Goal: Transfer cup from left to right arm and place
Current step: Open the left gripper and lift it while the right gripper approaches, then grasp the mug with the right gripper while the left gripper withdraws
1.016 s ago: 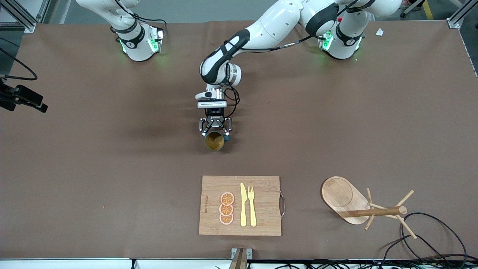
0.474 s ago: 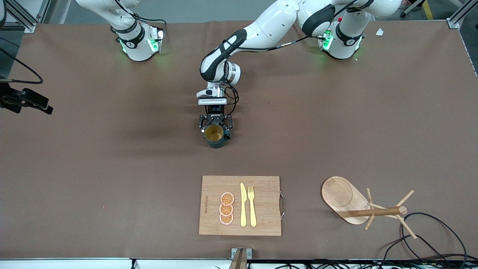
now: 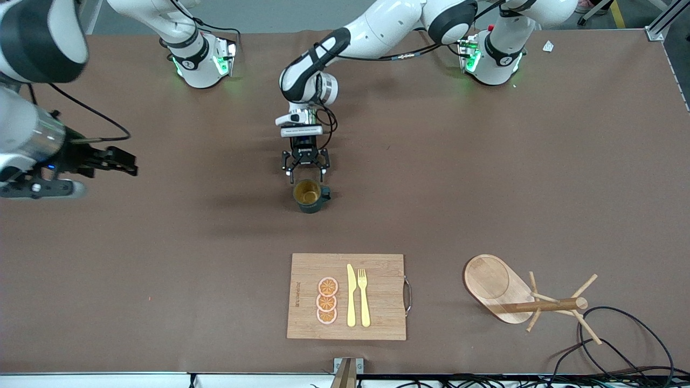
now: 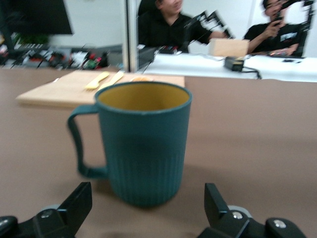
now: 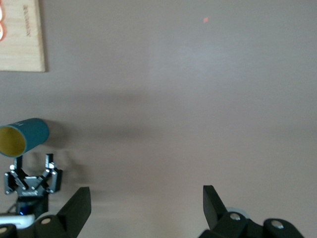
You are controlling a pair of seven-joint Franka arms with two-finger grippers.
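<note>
Setting: robotics lab. Two white robot arms are bolted along one edge of a wide surface (image 3: 485, 178) under a brown cover, with green lights glowing at their bases. Aluminium frame posts (image 3: 660, 24) stand at the corners. Loose black cables (image 3: 620, 345) trail off the camera-side edge. In the left wrist view, seated people (image 4: 173, 22) work at a white bench with another black robot tool (image 4: 205, 20) among electronics.
</note>
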